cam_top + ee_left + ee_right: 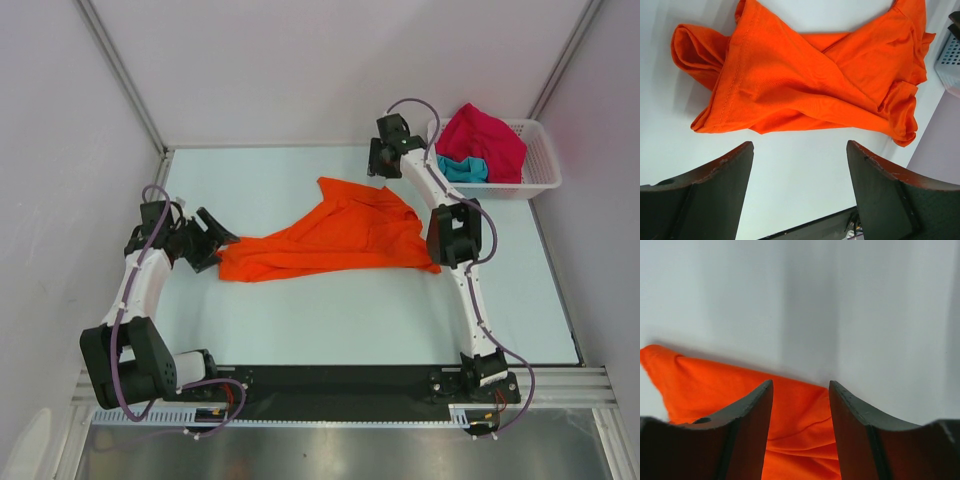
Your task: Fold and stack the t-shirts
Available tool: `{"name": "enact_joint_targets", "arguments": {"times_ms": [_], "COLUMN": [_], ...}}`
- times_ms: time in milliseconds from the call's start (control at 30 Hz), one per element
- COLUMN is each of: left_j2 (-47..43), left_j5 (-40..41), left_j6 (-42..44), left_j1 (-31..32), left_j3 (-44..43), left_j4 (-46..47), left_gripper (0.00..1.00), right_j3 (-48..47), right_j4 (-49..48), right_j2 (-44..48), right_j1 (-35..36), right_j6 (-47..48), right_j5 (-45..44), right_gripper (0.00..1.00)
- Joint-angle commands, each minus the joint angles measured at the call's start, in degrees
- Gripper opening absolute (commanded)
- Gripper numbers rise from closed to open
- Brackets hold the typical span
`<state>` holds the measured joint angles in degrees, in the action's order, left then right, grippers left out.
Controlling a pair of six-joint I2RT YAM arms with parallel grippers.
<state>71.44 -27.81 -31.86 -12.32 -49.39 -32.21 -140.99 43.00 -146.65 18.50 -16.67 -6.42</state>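
Orange t-shirt [335, 240] lies crumpled mid-bench [330, 320], bunched and partly folded over itself, long axis running 9 to 3 o'clock. Left hand [800, 145] sits just off the shirt's 9 o'clock end, fingers spread wide, nothing between them. Right hand [801, 385] hovers over the shirt's 1 o'clock edge, fingers apart, orange cloth showing beyond the gap, not pinched. Basket [540, 165] at the bench's 2 o'clock corner holds a crimson-pink t-shirt [485, 140] over a teal t-shirt [462, 168].
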Motion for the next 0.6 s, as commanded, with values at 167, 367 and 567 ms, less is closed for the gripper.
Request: {"name": "enact_joint_targets", "arguments": {"times_ms": [167,367,567], "left_j2": [-0.78,-0.69,-0.51], "left_j5": [-0.05,0.13,0.3], "left_j6": [0.48,0.48,0.48], "left_j1": [-0.43,-0.52,-0.51], "left_j3": [-0.19,-0.27,-0.45], "left_j4": [1.53,1.44,1.44], "left_gripper": [0.8,0.8,0.8], "right_j3": [0.71,2.21,5.01], "right_j4": [-0.03,-0.38,-0.9], "right_j2": [-2.15,-3.03,-2.85], "right_j1": [-0.13,-0.04,0.83], "right_j6": [-0.56,-1.09,-1.18], "right_j5": [3.6,4.74,4.92], "right_gripper": [0.54,0.54,0.53]}}
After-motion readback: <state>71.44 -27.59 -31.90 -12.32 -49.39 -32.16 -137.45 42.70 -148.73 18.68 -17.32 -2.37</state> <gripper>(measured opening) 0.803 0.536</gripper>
